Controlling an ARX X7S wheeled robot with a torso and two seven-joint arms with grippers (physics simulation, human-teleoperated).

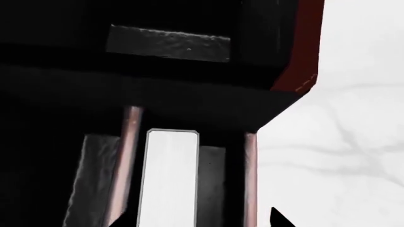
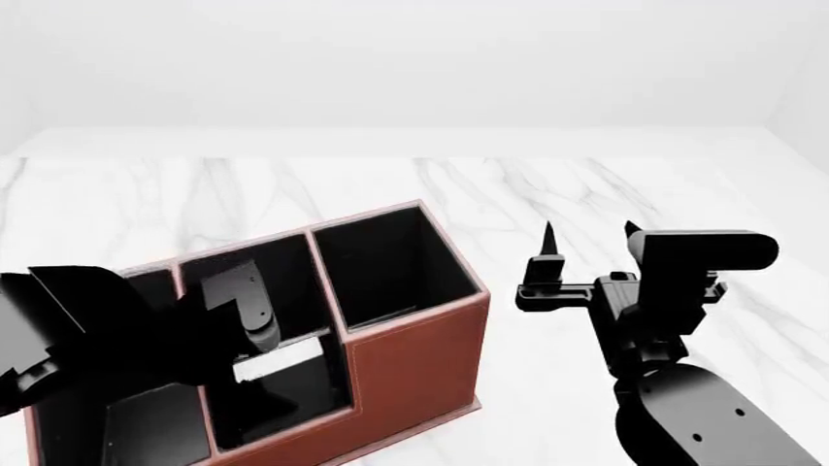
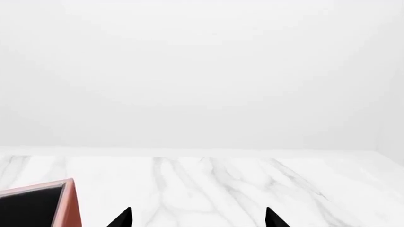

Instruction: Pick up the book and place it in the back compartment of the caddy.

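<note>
White marble table (image 2: 545, 194) | plain white walls | right pincer (image 2: 589, 233) spread, empty | left pincer (image 2: 252, 325) inside caddy (image 2: 414, 359), grip unclear

Caddy (image 2: 414, 340) walls around left hand (image 2: 259, 335)

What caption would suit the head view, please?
Left gripper reaches for the book in the caddy; right gripper waits open.

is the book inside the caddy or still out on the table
Inside: the book's white page edge shows between the caddy's dividers, under the left tool.
</note>
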